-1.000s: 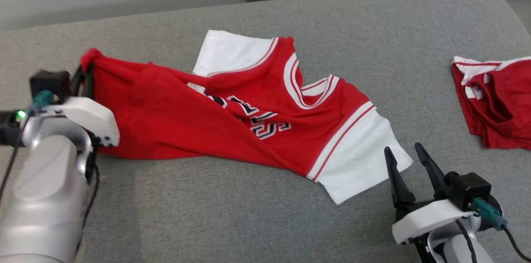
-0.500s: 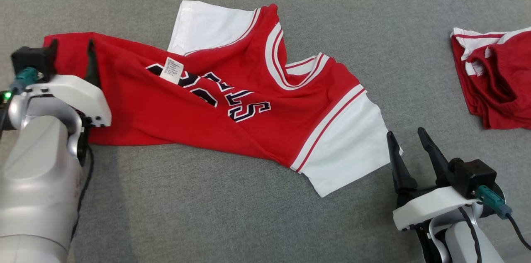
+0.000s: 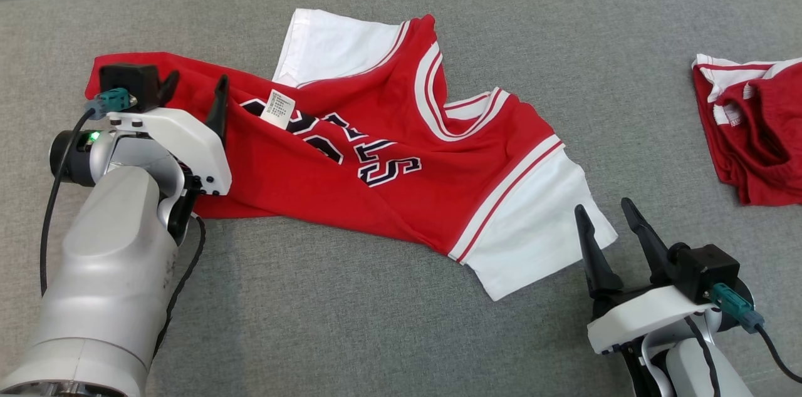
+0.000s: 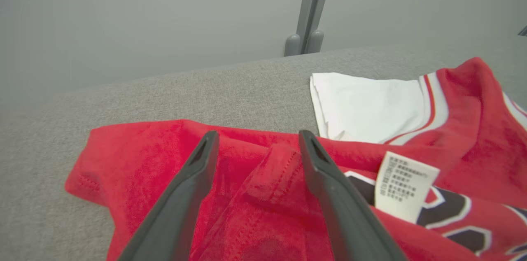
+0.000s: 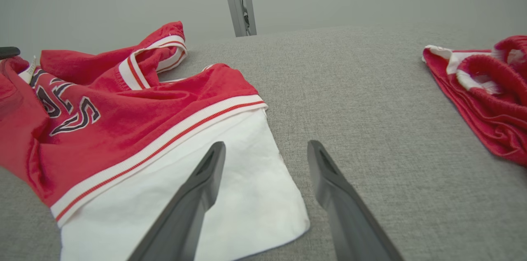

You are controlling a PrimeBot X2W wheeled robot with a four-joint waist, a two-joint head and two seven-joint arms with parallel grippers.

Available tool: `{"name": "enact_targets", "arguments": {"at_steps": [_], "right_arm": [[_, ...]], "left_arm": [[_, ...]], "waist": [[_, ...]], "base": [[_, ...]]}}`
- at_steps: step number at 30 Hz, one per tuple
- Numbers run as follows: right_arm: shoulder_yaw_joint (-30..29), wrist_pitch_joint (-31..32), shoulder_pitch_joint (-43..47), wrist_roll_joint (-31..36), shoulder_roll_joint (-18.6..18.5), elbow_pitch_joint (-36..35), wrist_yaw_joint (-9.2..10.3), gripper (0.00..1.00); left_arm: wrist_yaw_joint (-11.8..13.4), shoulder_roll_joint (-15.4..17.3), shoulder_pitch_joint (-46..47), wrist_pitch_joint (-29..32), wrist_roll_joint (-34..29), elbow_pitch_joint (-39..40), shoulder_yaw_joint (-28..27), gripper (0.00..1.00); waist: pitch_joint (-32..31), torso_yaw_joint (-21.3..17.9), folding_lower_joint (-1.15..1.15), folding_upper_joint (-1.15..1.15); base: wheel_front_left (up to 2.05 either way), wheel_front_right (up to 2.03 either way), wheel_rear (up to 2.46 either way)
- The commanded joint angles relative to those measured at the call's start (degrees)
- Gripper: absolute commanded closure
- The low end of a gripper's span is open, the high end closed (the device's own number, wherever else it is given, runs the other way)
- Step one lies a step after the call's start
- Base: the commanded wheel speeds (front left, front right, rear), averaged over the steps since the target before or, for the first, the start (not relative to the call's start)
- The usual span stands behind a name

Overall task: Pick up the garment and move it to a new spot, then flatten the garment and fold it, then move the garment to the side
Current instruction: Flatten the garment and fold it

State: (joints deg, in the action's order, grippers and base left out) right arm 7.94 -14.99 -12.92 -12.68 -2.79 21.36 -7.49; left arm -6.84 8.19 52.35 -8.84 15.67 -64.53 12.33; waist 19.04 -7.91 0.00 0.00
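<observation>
Because the left gripper (image 3: 197, 77) has fingers spread over a rumpled jersey (image 3: 294, 178), pinching may catch doubled layers.

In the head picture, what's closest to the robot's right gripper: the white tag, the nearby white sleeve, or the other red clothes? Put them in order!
From the right gripper:
1. white sleeve, just to its left.
2. other red garment, off to the right.
3. white tag, far left on the jersey, by the left gripper.

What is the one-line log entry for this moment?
left tool: open, over jersey | right tool: open, near white sleeve | jersey: lying creased
</observation>
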Motion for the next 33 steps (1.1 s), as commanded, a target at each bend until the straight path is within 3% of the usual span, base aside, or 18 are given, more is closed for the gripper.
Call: {"name": "enact_targets", "arguments": {"at_steps": [1, 8, 17, 18, 20, 21, 22, 33], "right_arm": [[-0.15, -0.28, 0.20, -0.34, -0.30, 0.21, 0.00, 0.00], [-0.39, -0.28, 0.37, -0.45, -0.30, 0.36, 0.00, 0.00], [-0.20, -0.28, 0.20, -0.64, -0.30, 0.39, 0.00, 0.00], [-0.21, -0.28, 0.24, -0.63, -0.30, 0.43, 0.00, 0.00], [-0.21, -0.28, 0.29, -0.60, -0.29, 0.55, 0.00, 0.00], [-0.17, -0.28, 0.33, -0.62, -0.29, 0.59, 0.00, 0.00], [-0.13, -0.28, 0.34, -0.62, -0.29, 0.60, 0.00, 0.00], [-0.71, -0.28, 0.85, -0.27, -0.30, 1.55, 0.00, 0.00]], "left_arm": [[-0.31, 0.08, 1.09, 0.97, 0.66, -0.36, 0.46, 0.00], [-0.52, -0.47, 0.78, 3.90, 1.97, -0.98, 1.32, 0.00], [-0.57, -0.83, -0.74, 3.42, 2.56, -1.02, 2.16, 0.00], [-0.57, -0.81, -1.01, 3.26, 2.42, -0.99, 2.36, 0.07], [-0.59, -0.92, -1.61, 2.99, 2.47, -1.06, 2.71, 0.50], [-0.60, -0.99, -1.76, 2.83, 2.40, -1.10, 2.94, 0.65], [-0.60, -1.04, -1.77, 2.60, 2.55, -1.01, 3.02, 1.00], [0.41, -0.89, -3.29, -0.98, 3.38, -1.26, 3.27, 1.00]], "waist": [[0.03, -0.16, 0.00, 0.00], [0.07, -0.34, 0.00, 0.00], [-0.07, -0.04, 0.00, 0.00], [-0.14, 0.02, 0.00, 0.00], [-0.31, 0.11, 0.00, 0.00], [-0.40, 0.15, 0.00, 0.00], [-0.47, 0.20, 0.00, 0.00], [-3.02, 1.14, 0.00, 0.00]], "base": [[0.00, 0.00, 0.00], [0.00, 0.00, 0.00], [0.00, 0.00, 0.00], [0.00, 0.00, 0.00], [0.00, 0.00, 0.00], [0.00, 0.00, 0.00], [0.00, 0.00, 0.00], [0.00, 0.00, 0.00]]}}
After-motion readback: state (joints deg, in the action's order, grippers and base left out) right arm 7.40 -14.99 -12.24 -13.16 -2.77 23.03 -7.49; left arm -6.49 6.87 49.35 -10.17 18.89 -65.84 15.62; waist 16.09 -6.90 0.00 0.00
